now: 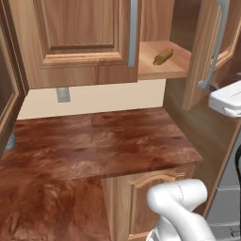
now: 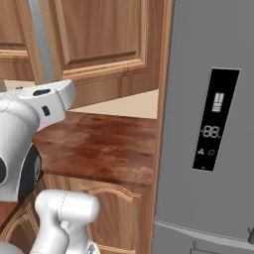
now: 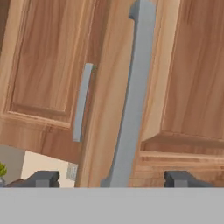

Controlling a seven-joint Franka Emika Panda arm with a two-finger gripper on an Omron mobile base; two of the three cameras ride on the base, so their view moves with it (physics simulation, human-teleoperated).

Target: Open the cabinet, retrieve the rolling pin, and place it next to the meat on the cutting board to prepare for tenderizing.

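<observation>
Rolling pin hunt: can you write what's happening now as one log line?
cabinet: right door open | rolling pin: on shelf | gripper: open, at door handle | cutting board: unseen

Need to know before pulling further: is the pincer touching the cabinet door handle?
Apart. In the hand view, the handle runs between the pincer fingertips, with wood showing on both sides.

A glossy reddish-brown countertop (image 1: 108, 146) runs along a cream wall (image 1: 103, 96) bearing a grey outlet plate (image 1: 63, 94). Below it sit base cabinets (image 1: 146, 197) with curved wooden trim. At the right stands a grey refrigerator (image 2: 208, 124) with a dark display panel (image 2: 215, 119).
</observation>
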